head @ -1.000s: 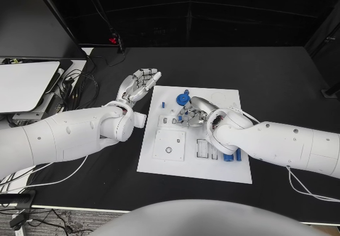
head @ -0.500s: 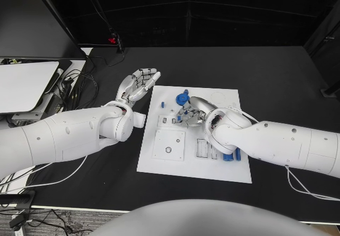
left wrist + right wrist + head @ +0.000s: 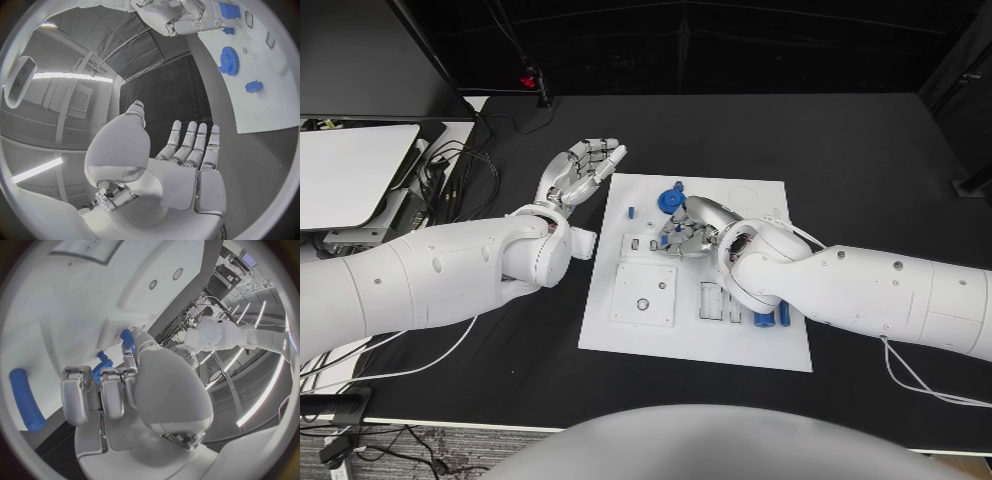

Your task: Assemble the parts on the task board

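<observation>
The white task board [image 3: 733, 350] lies mid-table. My right hand [image 3: 692, 228] is low over its upper middle, fingers curled down, and pinches a small blue part [image 3: 103, 365] at its fingertips against the board [image 3: 75, 300]. A blue gear [image 3: 674, 200] stands just beyond that hand, and a small blue piece [image 3: 630, 212] lies to the gear's left. My left hand [image 3: 581, 170] hovers flat off the board's top left corner, fingers apart and holding nothing. The left wrist view shows its bare palm [image 3: 187, 170], the gear [image 3: 229, 61] and the right hand [image 3: 181, 17].
Blue cylinders [image 3: 764, 321] lie at the board's lower right, beside slotted holders [image 3: 714, 302]. A square plate with a hole [image 3: 645, 295] sits lower left on the board. A long blue piece [image 3: 25, 400] lies near my right hand. A white device and cables [image 3: 358, 170] crowd the table's left.
</observation>
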You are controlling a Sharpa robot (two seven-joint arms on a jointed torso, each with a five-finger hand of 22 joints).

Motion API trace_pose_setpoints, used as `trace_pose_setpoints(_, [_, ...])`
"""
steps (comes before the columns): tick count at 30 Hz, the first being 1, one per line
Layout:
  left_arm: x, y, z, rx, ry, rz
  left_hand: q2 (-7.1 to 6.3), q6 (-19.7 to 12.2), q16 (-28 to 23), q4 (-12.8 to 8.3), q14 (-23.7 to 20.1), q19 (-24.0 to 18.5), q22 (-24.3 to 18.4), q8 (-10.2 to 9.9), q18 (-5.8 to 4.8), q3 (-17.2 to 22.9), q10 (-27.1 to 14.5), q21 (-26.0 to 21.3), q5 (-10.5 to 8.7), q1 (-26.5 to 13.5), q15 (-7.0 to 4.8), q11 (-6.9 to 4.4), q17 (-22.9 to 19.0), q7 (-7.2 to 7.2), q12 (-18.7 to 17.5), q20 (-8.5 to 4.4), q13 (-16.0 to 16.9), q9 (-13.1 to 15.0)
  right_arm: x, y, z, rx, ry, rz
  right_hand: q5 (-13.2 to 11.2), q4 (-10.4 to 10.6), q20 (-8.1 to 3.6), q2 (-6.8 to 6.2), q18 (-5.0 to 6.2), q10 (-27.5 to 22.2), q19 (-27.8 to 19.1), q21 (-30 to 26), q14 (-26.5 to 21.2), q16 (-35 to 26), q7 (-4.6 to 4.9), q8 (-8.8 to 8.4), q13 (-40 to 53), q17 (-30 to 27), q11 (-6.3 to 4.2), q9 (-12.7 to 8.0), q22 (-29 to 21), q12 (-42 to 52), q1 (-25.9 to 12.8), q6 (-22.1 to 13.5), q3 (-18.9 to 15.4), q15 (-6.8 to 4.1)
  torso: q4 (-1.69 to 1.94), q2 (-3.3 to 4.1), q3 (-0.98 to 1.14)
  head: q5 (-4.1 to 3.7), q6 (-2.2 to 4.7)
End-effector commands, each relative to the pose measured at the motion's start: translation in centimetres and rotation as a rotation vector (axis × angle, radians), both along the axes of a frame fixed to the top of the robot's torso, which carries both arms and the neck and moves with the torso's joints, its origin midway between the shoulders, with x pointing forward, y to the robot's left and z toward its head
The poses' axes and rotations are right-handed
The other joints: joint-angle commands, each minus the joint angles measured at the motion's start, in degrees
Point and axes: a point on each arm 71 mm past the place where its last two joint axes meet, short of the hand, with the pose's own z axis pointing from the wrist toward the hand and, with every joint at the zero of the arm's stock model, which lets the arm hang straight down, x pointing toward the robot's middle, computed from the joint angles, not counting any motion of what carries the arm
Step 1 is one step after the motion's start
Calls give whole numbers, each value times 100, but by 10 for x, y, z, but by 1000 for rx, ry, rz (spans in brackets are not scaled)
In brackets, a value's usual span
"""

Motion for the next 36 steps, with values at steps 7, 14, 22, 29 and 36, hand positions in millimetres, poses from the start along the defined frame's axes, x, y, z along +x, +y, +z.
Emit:
trace_pose_setpoints(7, [-6, -1, 22, -68, -303, -36, 60, -41, 35, -1, -25, -10, 7, 31, 67, 32, -35, 25, 30, -17, 7, 12, -8, 918, 31, 16, -7, -5, 0, 0, -3, -23, 14, 6, -49, -55, 58, -44, -42, 586, 596, 19, 585, 14, -9, -24, 1509, 1510, 30, 8, 1509, 15, 36, -27, 8, 46, -2, -2, -1, -27, -10])
trace_pose_setpoints(14, [-6, -1, 22, -69, -302, -38, 77, -42, 38, -2, -26, -16, 7, 36, 66, 38, -37, 28, 36, -6, 9, 12, -9, 918, 38, 18, -13, -12, 0, 1, -3, -29, 11, 11, -156, -73, 73, -202, -42, 586, 596, 19, 585, 14, 6, -72, 1509, 1510, 42, 0, 1509, 15, 50, -65, -10, 62, 4, -3, -2, -45, -11])
trace_pose_setpoints(22, [-6, -1, 22, -69, -301, -38, 77, -42, 38, -2, -26, -16, 7, 36, 66, 38, -37, 28, 36, -6, 9, 12, -9, 918, 38, 18, -13, -12, 0, 1, -3, -30, 5, 14, -221, 13, 91, -335, -42, 586, 596, 19, 585, 14, 41, -115, 1509, 1510, 71, -6, 1509, 15, 18, -116, -35, 82, -4, -7, 0, -46, -28])
trace_pose_setpoints(29, [-6, -1, 21, -68, -301, -39, 87, -43, 41, -3, -27, -22, 7, 39, 64, 41, -38, 29, 39, 0, 11, 13, -9, 918, 43, 19, -18, -17, 0, 1, -1, -22, -12, 12, -464, 349, 146, -558, -42, 586, 596, 19, 585, 14, 113, -136, 1509, 1510, 141, -9, 1509, 15, 52, -280, -187, 136, -1, -1, 3, -62, -16])
trace_pose_setpoints(36, [-6, -1, 21, -69, -300, -40, 87, -43, 41, -3, -27, -22, 7, 39, 64, 41, -38, 29, 39, 0, 11, 13, -9, 918, 43, 19, -18, -17, 0, 1, 1, -2, -40, 12, -868, 579, 178, -747, -42, 586, 596, 19, 585, 14, 193, -146, 1509, 1510, 209, -14, 1509, 15, -57, -529, -602, 171, 1, 1, -2, -75, -25])
